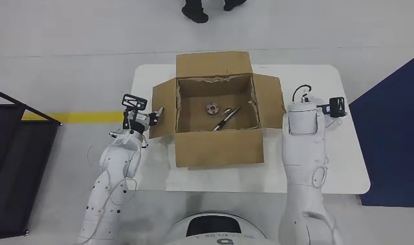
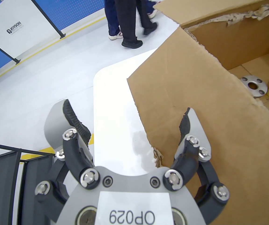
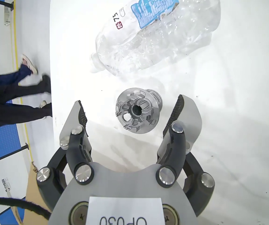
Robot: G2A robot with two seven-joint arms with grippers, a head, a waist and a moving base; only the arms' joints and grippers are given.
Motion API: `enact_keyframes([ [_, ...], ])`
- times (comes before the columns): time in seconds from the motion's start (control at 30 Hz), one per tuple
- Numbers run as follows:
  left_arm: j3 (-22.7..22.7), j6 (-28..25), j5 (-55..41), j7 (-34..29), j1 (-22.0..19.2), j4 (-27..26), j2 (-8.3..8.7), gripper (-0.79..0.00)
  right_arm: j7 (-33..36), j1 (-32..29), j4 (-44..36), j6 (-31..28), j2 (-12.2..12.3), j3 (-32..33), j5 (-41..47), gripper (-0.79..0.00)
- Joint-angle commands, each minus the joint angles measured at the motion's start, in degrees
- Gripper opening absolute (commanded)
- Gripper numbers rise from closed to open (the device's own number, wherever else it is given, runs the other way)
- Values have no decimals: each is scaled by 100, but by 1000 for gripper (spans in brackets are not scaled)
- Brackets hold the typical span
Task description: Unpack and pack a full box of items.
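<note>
The box [image 1: 218,148] is sitting open mid-table; the metal hub [image 3: 137,111] is lying outside it, between the spread fingers of my right gripper [image 3: 130,105]. Closing off-centre, I am risking knocking it into the water bottle [image 3: 158,24] nearby. My left gripper [image 2: 127,107], also spread, is hovering beside a box flap [image 2: 183,76] and could snag it.

A white table [image 2: 111,122] lies beneath the left pincer [image 2: 126,106]. Just behind and outward of that pincer, on the floor, stands a black rack [image 2: 8,183], with a yellow floor line [image 1: 84,117] running past it. Ahead, well apart, stand blue and white barrier panels [image 2: 43,8] in black frames.
</note>
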Motion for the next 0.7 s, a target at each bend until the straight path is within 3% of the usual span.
enact_keyframes([
  [0.0,0,0,0,0,0,0,0,0,70,123,216,0,-10,39,-135,-219],
  [0.17,0,0,0,0,0,0,0,0,262,373,644,0,-49,177,-464,-314],
  [0.23,0,0,0,0,0,0,0,0,341,449,788,0,-68,252,-603,-413],
  [0.33,0,0,0,0,0,0,0,0,460,498,918,0,-114,305,-807,-462],
  [0.37,0,0,0,0,0,0,0,0,566,482,886,0,-134,292,-831,-529],
  [0.43,0,0,0,0,0,0,0,0,645,391,763,0,-170,292,-970,-785],
  [0.67,0,0,0,0,0,0,0,0,930,-414,-873,0,-365,217,-852,-785],
])
